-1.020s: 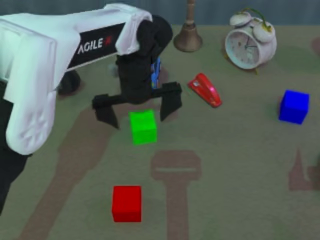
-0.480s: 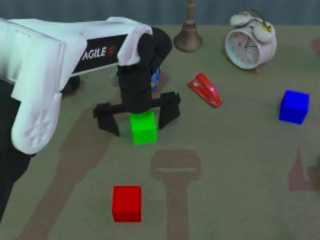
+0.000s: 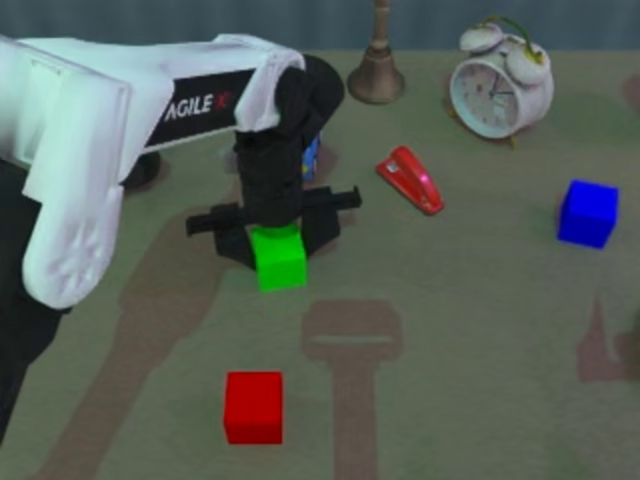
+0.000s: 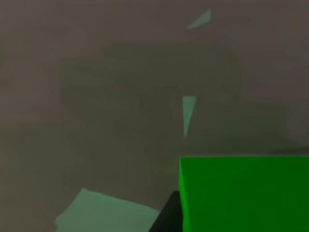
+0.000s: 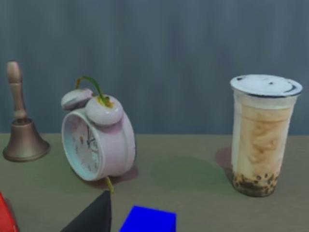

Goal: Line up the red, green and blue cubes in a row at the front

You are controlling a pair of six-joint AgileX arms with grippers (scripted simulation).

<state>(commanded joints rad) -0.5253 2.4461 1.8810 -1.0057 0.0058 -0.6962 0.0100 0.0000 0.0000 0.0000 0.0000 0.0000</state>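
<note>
Three cubes on desk (image 3: 480,330): green cube (image 3: 280,257) pinched in left tool (image 3: 277,232), mid-desk; red cube (image 3: 253,406) near front edge; blue cube (image 3: 588,213) by right edge. Right tool's state untellable.

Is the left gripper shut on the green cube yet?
Yes. In the top view the left gripper has both fingers drawn in against the sides of the green cube.

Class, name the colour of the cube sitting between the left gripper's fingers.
Bright green: the green cube in the left gripper, clearest in the top view.
</note>
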